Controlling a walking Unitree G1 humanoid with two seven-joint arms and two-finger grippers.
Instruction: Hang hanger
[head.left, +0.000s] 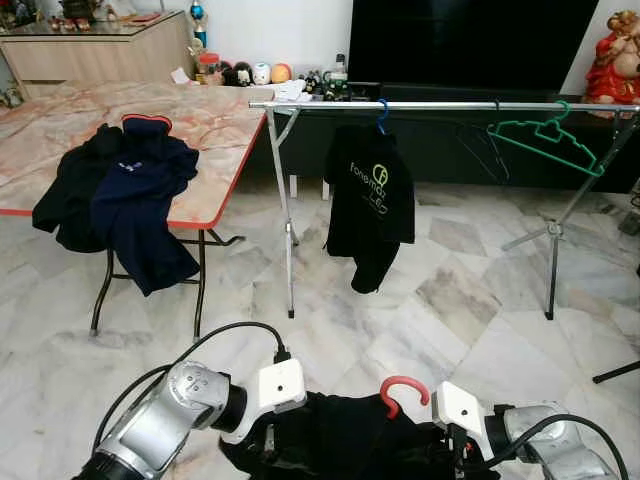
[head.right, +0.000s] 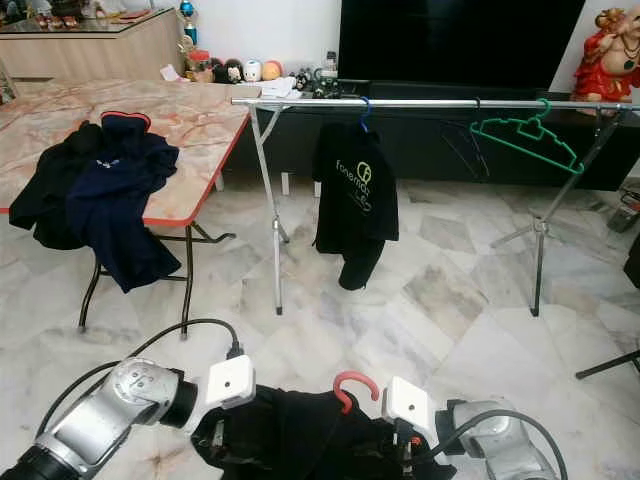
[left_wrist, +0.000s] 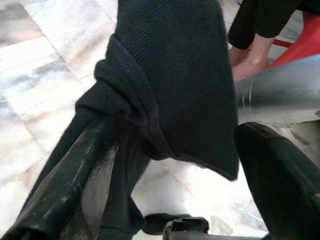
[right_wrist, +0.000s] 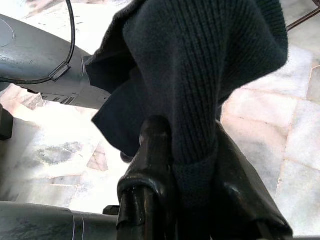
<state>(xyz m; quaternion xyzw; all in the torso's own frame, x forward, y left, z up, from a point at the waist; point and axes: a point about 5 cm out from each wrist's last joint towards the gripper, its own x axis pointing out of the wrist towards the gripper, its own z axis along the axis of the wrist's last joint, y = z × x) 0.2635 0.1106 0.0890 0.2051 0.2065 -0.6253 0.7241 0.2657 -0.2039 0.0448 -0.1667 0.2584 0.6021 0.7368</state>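
Marble floor (head.left: 470, 300) ahead of you, w/ a metal clothes rack (head.left: 420, 105) carrying a black shirt (head.left: 368, 205) on a blue hanger and an empty green hanger (head.left: 545, 140). Folding table (head.left: 215, 130) on the left holds dark clothes. Head views: a black garment (head.left: 340, 440) w/ red hanger hook (head.left: 403, 392) sits low between both arms. Left wrist: left gripper (left_wrist: 170, 175), jaws apart, cloth draped between them. Right wrist: right gripper (right_wrist: 192, 185), jaws clamped on the knit fabric.

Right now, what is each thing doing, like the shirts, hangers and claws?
Black shirt on red hanger: held up between both claws.
Left claw: open, cloth draped between fingers.
Right claw: shut on shirt.
Logo shirt: hanging on rail.
Green hanger: hanging empty.
Navy shirt: draped over table edge.
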